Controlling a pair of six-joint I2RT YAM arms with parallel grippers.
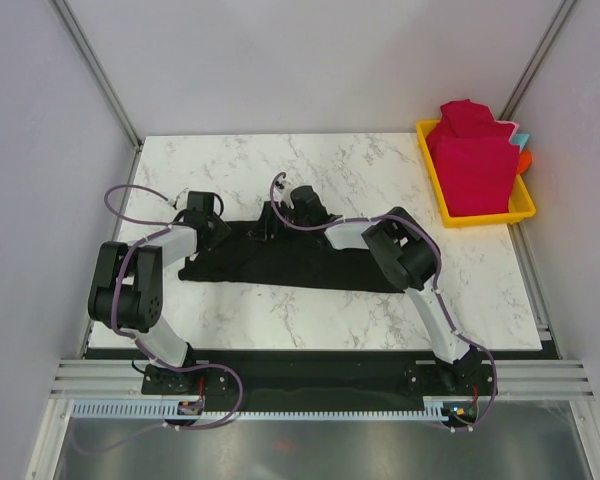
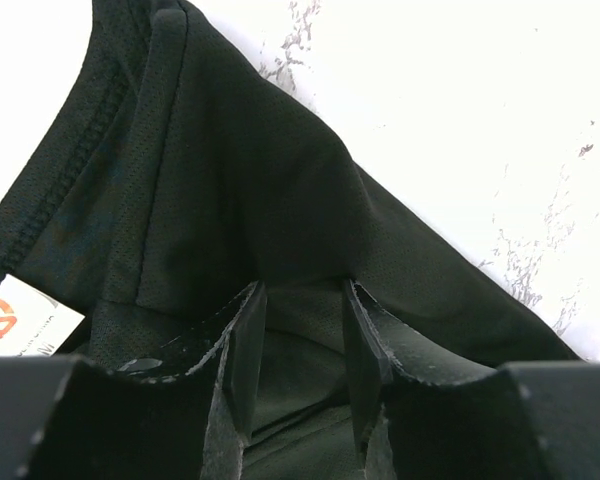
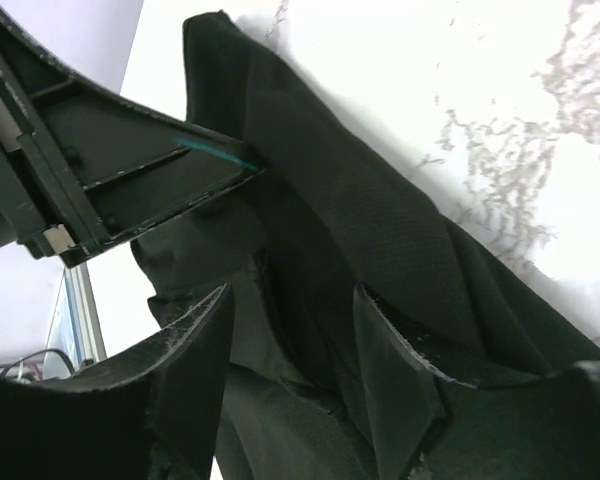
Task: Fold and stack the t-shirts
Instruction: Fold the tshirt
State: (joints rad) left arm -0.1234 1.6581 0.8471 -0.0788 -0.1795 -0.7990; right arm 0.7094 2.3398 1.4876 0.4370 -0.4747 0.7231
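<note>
Black t-shirt (image 1: 280, 265) lies stretched in a long strip across the middle of the surface (image 1: 380, 170), with both arms down at its far edge. The left end effector (image 2: 300, 300) stands parted over a tented ridge of the cloth. The right end effector (image 3: 295, 300) stands parted, with slack cloth between its fingers, seemingly ungripped. A fold looks to be in hand. Next, each needs a firm pinch, then both should carry that edge over together. Red t-shirts (image 1: 473, 160) sit piled in the yellow tray (image 1: 460, 215).

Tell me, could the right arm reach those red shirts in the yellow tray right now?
Probably yes: nothing stands between the right arm and the red shirts in the tray. But its hand sits on the black shirt, cloth between its fingers, and must leave that first.
</note>
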